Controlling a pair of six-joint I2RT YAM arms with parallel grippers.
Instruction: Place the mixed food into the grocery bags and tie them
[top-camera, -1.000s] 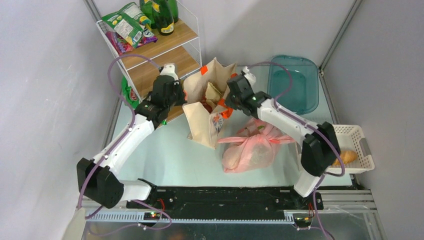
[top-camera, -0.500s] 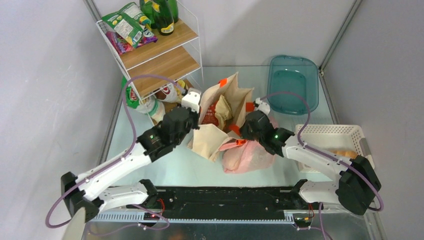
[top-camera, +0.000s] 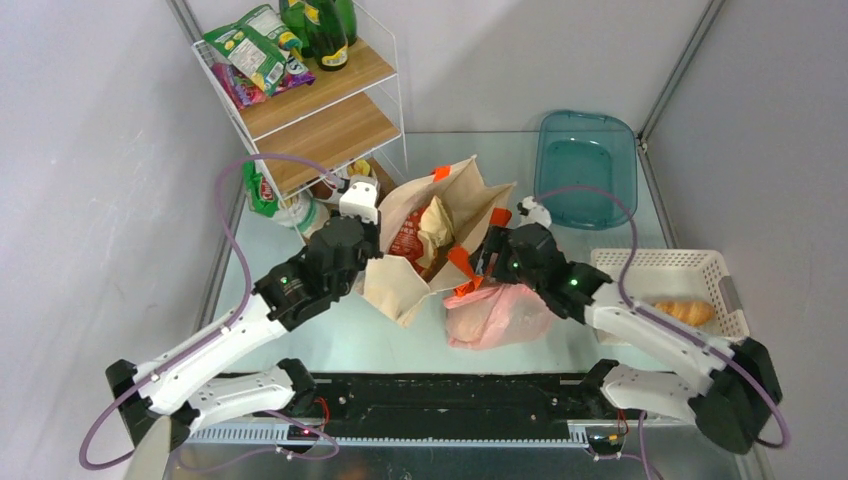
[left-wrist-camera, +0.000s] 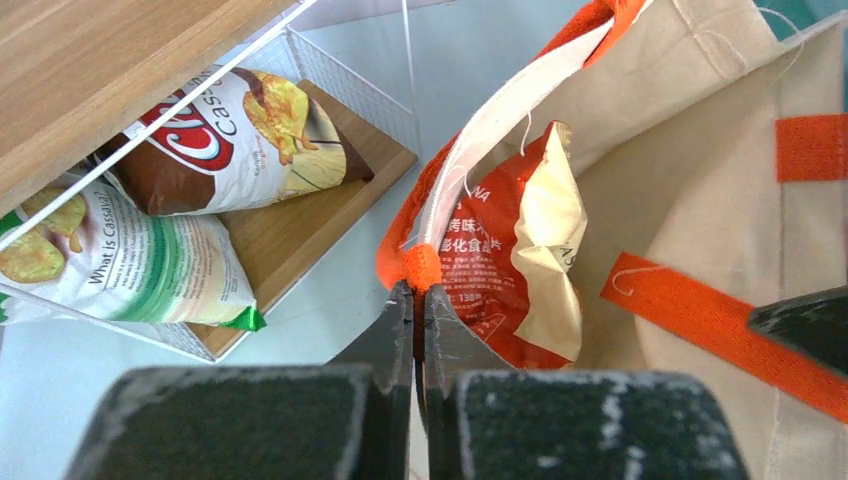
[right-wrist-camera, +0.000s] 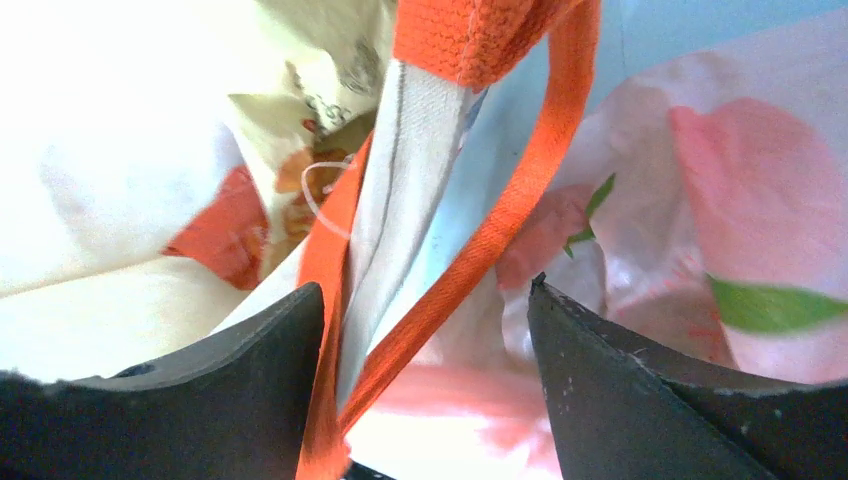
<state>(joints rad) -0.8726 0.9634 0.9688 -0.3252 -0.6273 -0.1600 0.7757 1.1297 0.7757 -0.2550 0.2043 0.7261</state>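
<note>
L gripper (left-wrist-camera: 415, 300) clenched on left handle (left-wrist-camera: 421, 268) of tote (top-camera: 395, 285), R gripper (right-wrist-camera: 425, 300) released, jaws wide astride right handle (right-wrist-camera: 520, 190); tote sits mid-table touching pink bag (top-camera: 495, 315) on its right, one roll (top-camera: 685, 312) in basket (top-camera: 655, 259) at right edge.

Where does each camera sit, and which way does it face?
Top external: above and behind, looking down at the table; left arm and right arm flank the beige tote.
Left wrist: on the left arm, facing the tote's orange handle, pinched by shut left fingers.
Right wrist: on the right arm, facing the tote rim and pink bag between open right fingers.
Shared: all show the tote.
</note>
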